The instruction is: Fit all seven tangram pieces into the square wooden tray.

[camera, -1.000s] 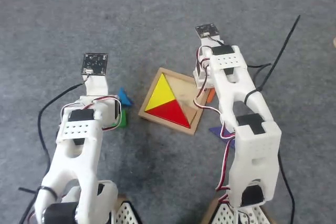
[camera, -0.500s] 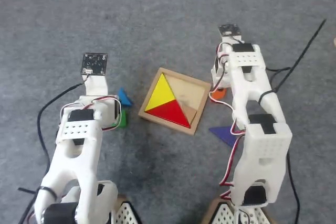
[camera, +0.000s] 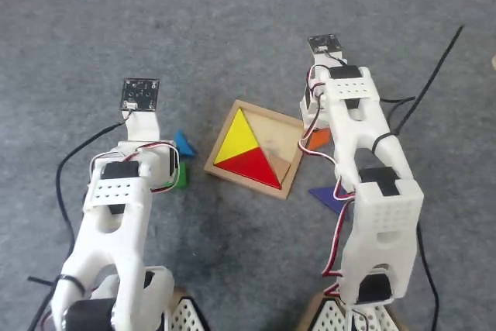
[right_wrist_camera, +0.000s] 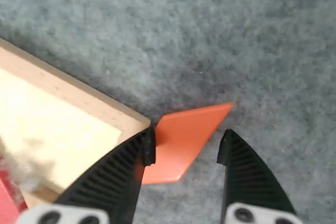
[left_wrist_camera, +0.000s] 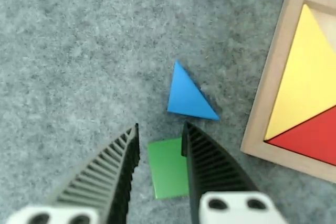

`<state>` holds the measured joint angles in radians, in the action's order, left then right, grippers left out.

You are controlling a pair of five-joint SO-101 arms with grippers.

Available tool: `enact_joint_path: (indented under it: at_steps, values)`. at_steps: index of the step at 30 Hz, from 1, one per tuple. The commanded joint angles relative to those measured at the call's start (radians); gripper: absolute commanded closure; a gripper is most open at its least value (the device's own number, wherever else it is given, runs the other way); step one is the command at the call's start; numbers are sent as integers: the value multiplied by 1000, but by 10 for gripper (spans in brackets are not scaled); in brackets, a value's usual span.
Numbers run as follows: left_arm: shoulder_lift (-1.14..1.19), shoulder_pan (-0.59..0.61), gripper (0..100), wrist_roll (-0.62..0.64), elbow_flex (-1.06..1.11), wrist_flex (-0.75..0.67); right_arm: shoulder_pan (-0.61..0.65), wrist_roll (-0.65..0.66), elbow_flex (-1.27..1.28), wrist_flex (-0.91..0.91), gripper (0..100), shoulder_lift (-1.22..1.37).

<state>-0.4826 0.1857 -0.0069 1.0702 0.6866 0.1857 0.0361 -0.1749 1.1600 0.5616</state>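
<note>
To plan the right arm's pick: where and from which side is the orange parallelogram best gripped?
Take the orange parallelogram by two opposite edges, from above: it lies flat on the carpet, and a corner of the wooden tray crowds one end.

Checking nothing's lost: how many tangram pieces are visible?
6: yellow and red in the tray, blue and green beside the left gripper, orange at the right gripper, purple by the right arm. One may be hidden.

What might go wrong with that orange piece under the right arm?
The orange piece lies flat beside a corner of the wooden tray, and one finger of the open right gripper sits at that rim. Closing might bump the tray and unsettle the yellow triangle and red triangle. The thin piece might also slip from the grip.
</note>
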Motion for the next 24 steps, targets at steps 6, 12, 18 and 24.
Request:
enact_joint_path:
  at_steps: [6,12,18,24]
  values:
    - [-3,-3,866,-11,-10,-20,-1,-15,-14,51,794,31]
    - [-3,-3,866,-11,-8,-20,-36,-46,-9,71,794,15]
    - [-3,-3,866,-11,-8,-20,-24,-49,74,35,794,-28]
    - [-3,-3,866,-11,-8,-20,-8,-37,95,70,794,-28]
